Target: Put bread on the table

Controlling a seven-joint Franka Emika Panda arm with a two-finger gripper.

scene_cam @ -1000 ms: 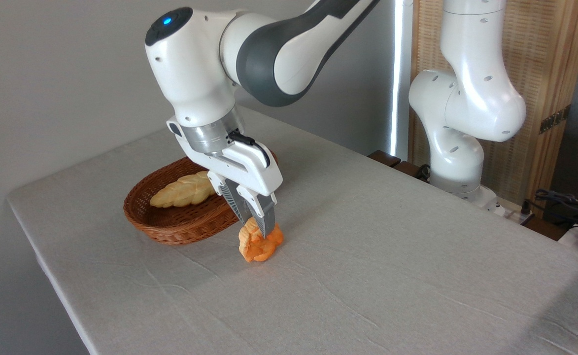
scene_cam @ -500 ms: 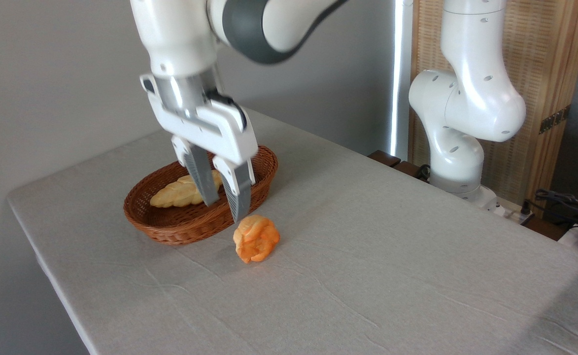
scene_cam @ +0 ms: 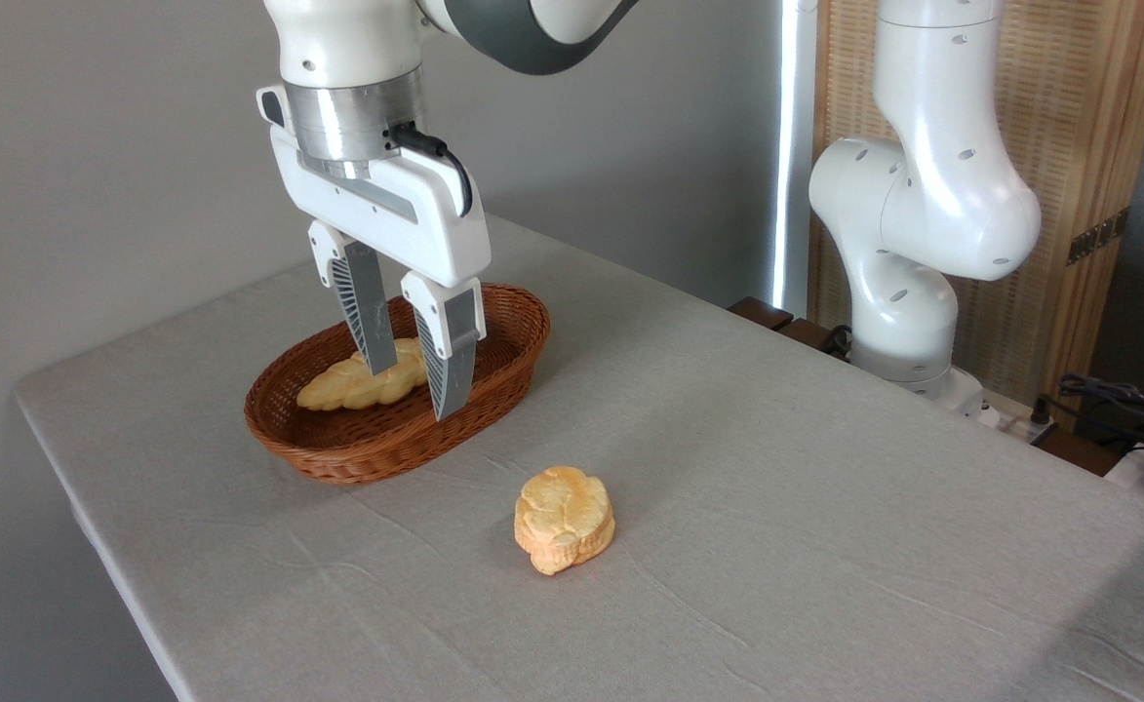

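Note:
The bread (scene_cam: pixel 565 519), a small knotted golden-orange bun, lies flat on the grey cloth of the table (scene_cam: pixel 776 507), in front of and to the right of the basket. My gripper (scene_cam: pixel 414 390) hangs open above the basket's right half, up and left of the bun and well apart from it. Nothing is between its fingers (scene_cam: pixel 445 363).
A brown oval wicker basket (scene_cam: pixel 391 439) stands left of the bun, holding a paler braided loaf (scene_cam: pixel 357 384). The arm's white base (scene_cam: pixel 913 244) rises at the table's far right edge. Cables (scene_cam: pixel 1118 400) lie beyond the right corner.
The gripper let go of the bun, opened and rose back towards the basket. The bun rolled forward and to the right, and now lies flat on the cloth.

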